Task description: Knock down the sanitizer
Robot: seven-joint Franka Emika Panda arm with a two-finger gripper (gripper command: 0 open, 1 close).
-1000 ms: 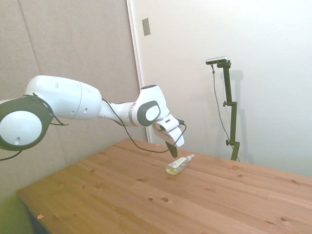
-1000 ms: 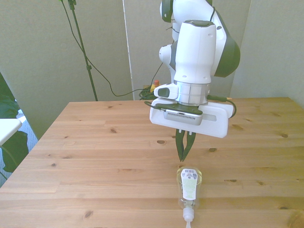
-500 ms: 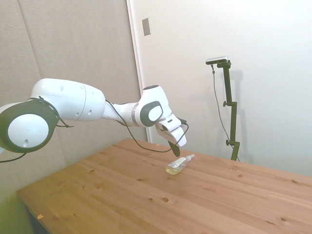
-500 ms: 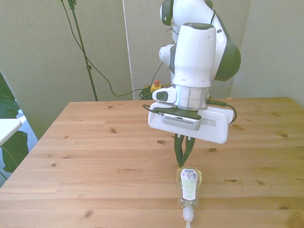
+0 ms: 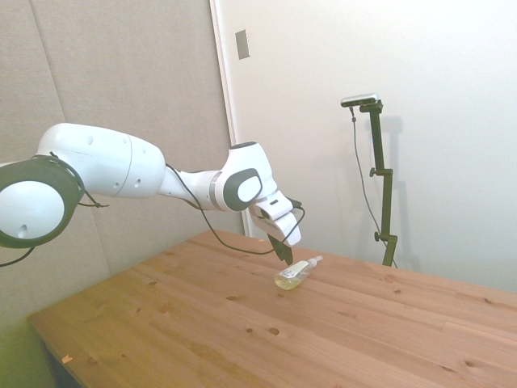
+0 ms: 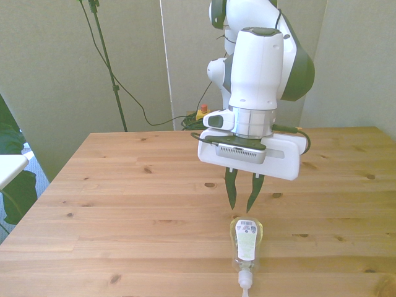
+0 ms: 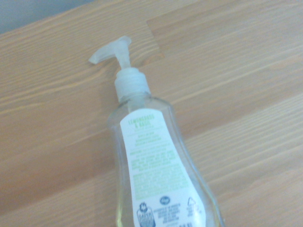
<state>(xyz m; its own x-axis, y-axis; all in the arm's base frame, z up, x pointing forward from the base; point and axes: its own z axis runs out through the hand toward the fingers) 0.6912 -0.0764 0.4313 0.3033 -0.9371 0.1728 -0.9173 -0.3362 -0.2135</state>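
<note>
Fingers (image 6: pixel 234 193) parted above toppled sanitizer (image 6: pixel 245 242), yellowish liquid inside

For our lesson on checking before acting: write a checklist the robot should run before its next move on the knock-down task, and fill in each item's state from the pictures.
1. Sanitizer lying flat on the table, not upright: ok.
2. Pump nozzle attached to the bottle: ok.
3. Gripper clear of the bottle: ok, it hangs above the table just behind the bottle's base, with a gap showing.
4. Fingers open and holding nothing: ok.
5. Bottle at rest, not rolling: cannot tell from one moment.
6. Bottle safely away from the table's near edge: not by much; the wrist view shows the edge a short way past the nozzle.
</note>
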